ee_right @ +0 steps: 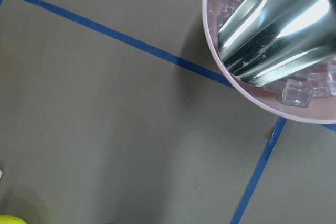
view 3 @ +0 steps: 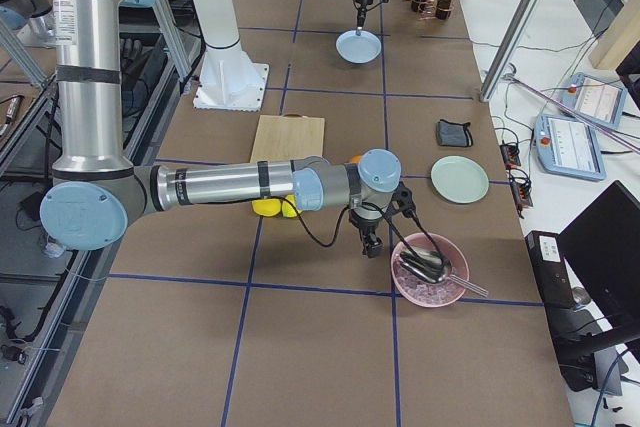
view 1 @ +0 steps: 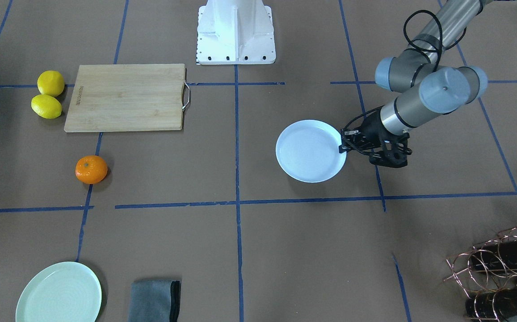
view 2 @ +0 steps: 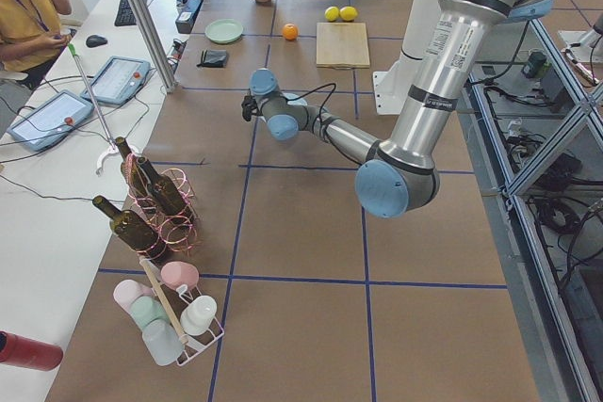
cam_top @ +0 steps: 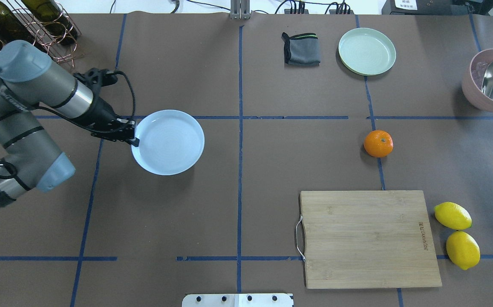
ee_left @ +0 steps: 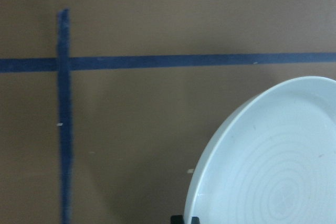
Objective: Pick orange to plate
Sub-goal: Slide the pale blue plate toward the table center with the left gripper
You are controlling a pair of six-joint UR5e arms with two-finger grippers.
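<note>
The orange sits alone on the brown table, at the left in the front-facing view, far from both grippers. The white plate is held in the air over the robot's left half, also seen in the front-facing view. My left gripper is shut on the plate's rim on the side nearest the arm; the left wrist view shows that rim just above the fingertips. My right gripper hangs beside the pink bowl, and I cannot tell whether it is open or shut.
A wooden cutting board lies near the robot's right, with two lemons beside it. A pale green plate and grey cloth sit at the far side. A pink bowl holds ice and a scoop. A bottle rack stands far left.
</note>
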